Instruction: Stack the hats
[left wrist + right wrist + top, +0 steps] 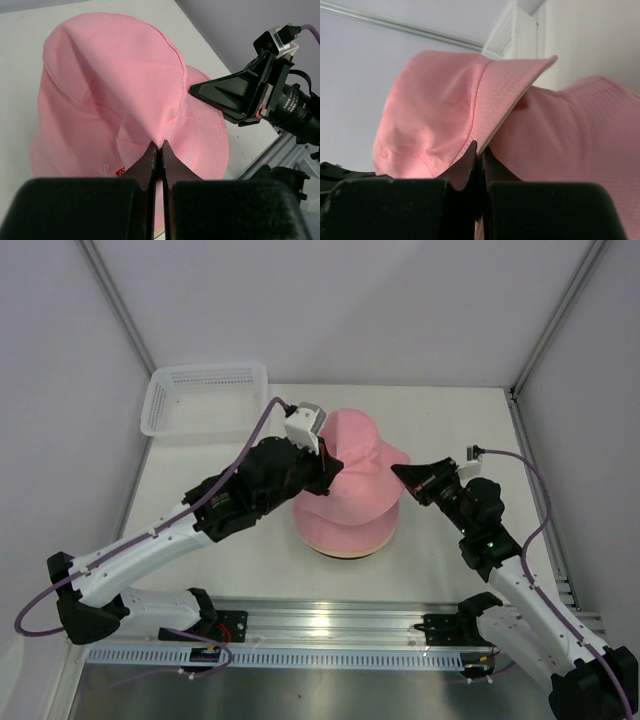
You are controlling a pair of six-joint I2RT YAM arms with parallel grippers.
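Two pinches: left gripper and right gripper, fingers clamped tight on top pink hat, over hat pile near mesh basket. Lower level; release together, brim flat.

The white table carries a white mesh basket at its eleven o'clock corner. Near the centre a beige hat lies on it, only its rim showing beneath a pink hat.
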